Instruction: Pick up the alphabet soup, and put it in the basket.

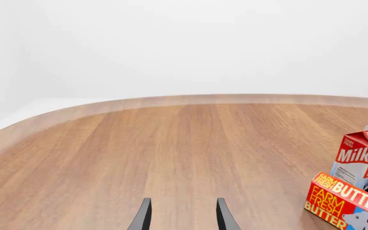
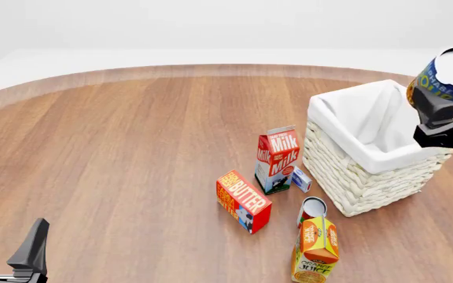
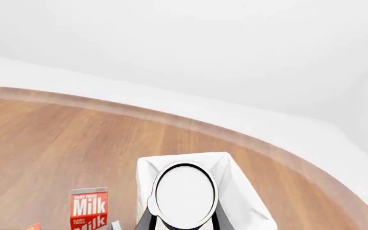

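Round-edged wooden table (image 2: pixel 132 147) against plain white surroundings, evenly lit.

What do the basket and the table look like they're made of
The basket looks like white woven wicker, going by the plaited ribbing on its walls, with a soft white cloth lining folded over the rim. The table looks like brown wood with a smooth matte finish and visible grain, though a printed veneer would look the same.

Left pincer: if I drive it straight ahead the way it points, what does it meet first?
Probably nothing: ahead of the left pincer lies bare table to its far edge. The butter box sits off to the side.
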